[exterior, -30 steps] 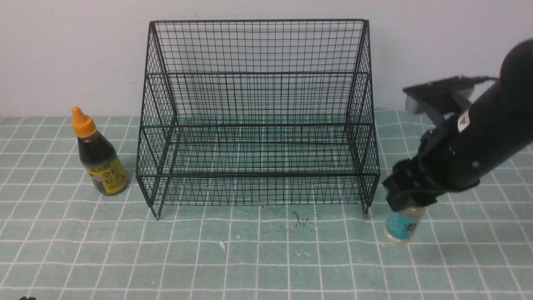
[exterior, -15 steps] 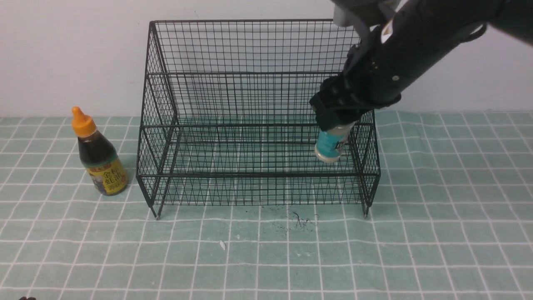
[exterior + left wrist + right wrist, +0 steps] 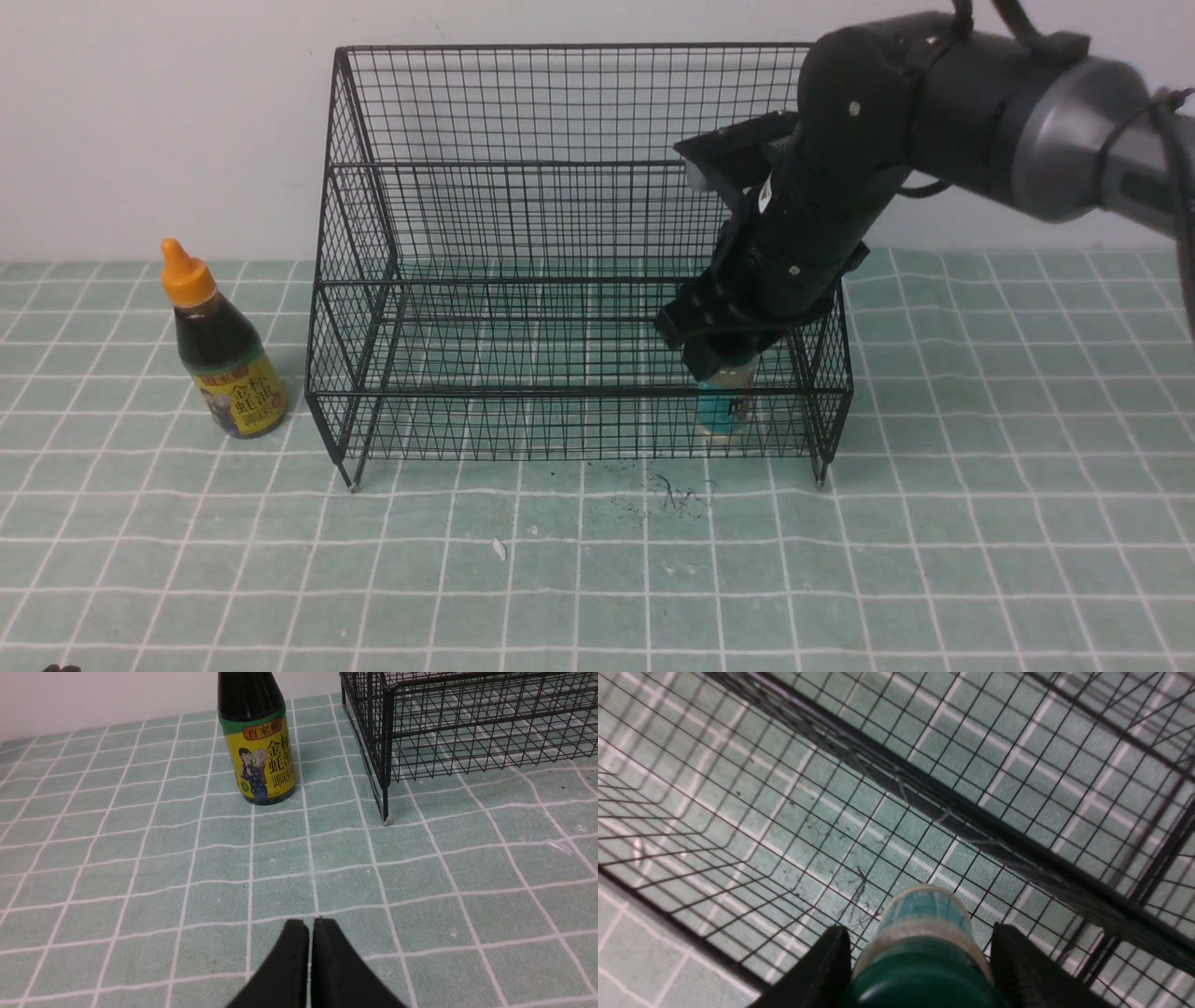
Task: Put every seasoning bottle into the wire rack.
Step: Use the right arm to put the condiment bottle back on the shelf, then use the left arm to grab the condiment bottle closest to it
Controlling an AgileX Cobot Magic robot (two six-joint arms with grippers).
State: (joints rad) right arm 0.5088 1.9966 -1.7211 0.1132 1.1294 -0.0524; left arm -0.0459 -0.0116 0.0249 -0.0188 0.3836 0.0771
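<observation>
At near edge, robot's left side:

1. Left gripper (image 3: 310, 923): jaws are pressed together and nothing is held. It is parked low over the green checked cloth (image 3: 560, 579).
2. Sauce bottle (image 3: 224, 359), orange cap, yellow label: it is stood upright on the cloth, outside the rack and just beside its left end. It lies straight ahead of the left gripper, well apart, long axis vertical. The left arm is judged the nearer one for this item. Not yet racked.
3. Wire rack (image 3: 560, 394), black mesh, two tiers: it is set mid-table w/ its back toward the wall. The upper tier is seen bare.
4. Shaker jar (image 3: 724, 413), green lid, teal label: it is located inside the rack's lower front tier, toward the right end, behind the front mesh panel. Its long axis is approx. upright. It hangs directly below the right gripper, base pointed at the tier floor. Whether the base is touching the mesh cannot be told.
5. Right gripper (image 3: 920, 952): it is reached down into the rack from above. The jar is clamped at lid level, one finger (image 3: 826, 970) on each side of the lid.

Key relation: jar axis is in line w/ the gripper and the tier floor lies right under the base. Next move is judged a short lowering if needed, then release. Tipping is judged the risk if the jar is let go above the mesh.
</observation>
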